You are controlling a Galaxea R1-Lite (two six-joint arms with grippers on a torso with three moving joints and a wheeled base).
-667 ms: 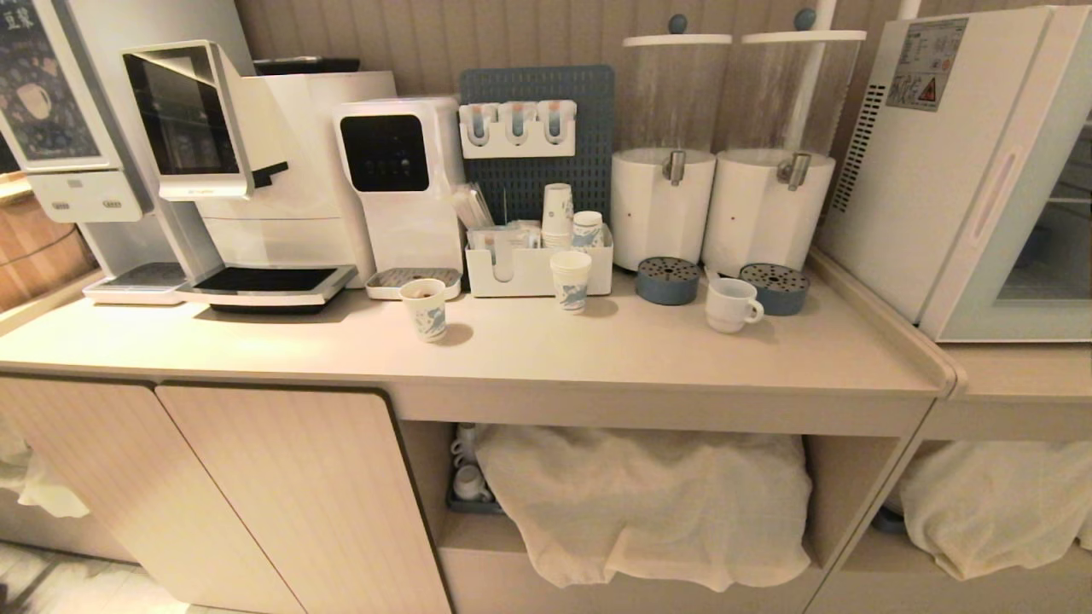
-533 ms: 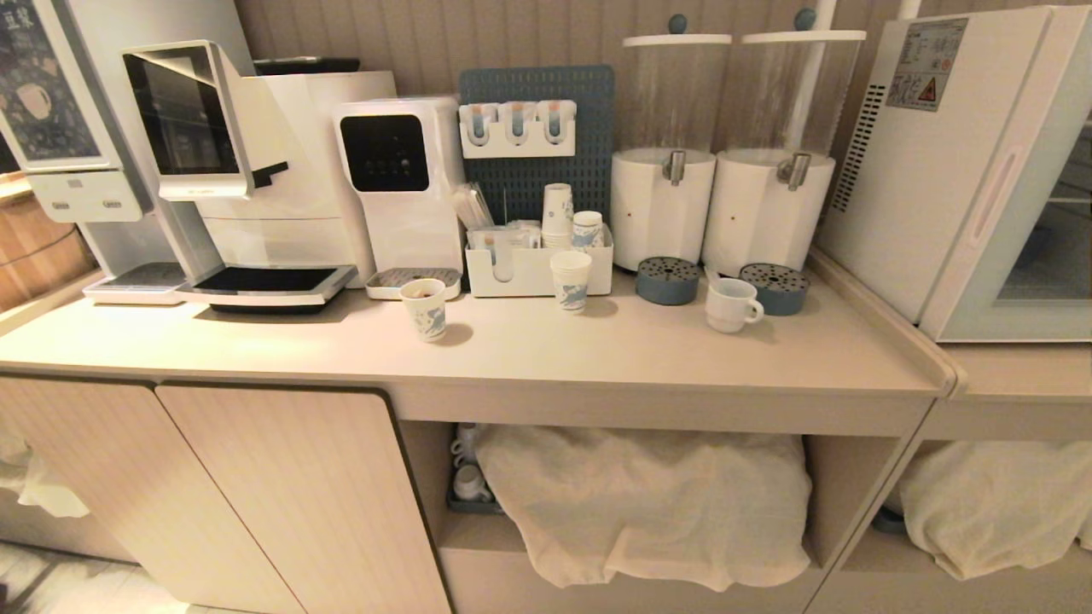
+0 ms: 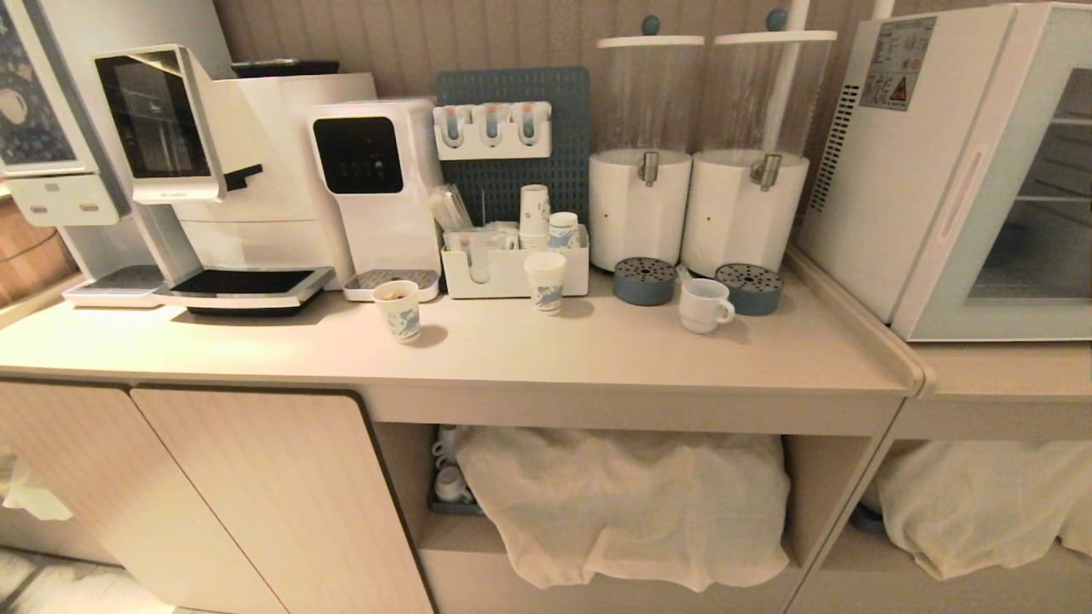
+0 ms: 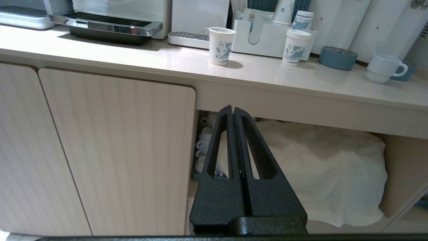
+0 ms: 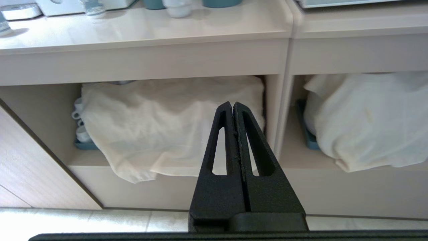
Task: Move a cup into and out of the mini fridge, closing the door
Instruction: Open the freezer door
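While both arms hang low before the desk [image 3: 597, 358], jaws clenched on nothing: cup [image 3: 705, 305] stands near right, beside fridge [image 3: 904, 170]; door [image 3: 1007, 196] closed, awaiting opening.

A white mug [image 3: 705, 305] is seen on the counter [image 3: 597, 350], just beside two blue drip trays [image 3: 644, 280]. The fridge [image 3: 921, 162] is set at the right, its door [image 3: 1015, 196] shut.

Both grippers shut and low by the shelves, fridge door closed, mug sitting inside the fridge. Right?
Not the mug: the head view shows it on the counter, beside the blue drip trays. The rest holds: left gripper and right gripper shut, fridge door closed.
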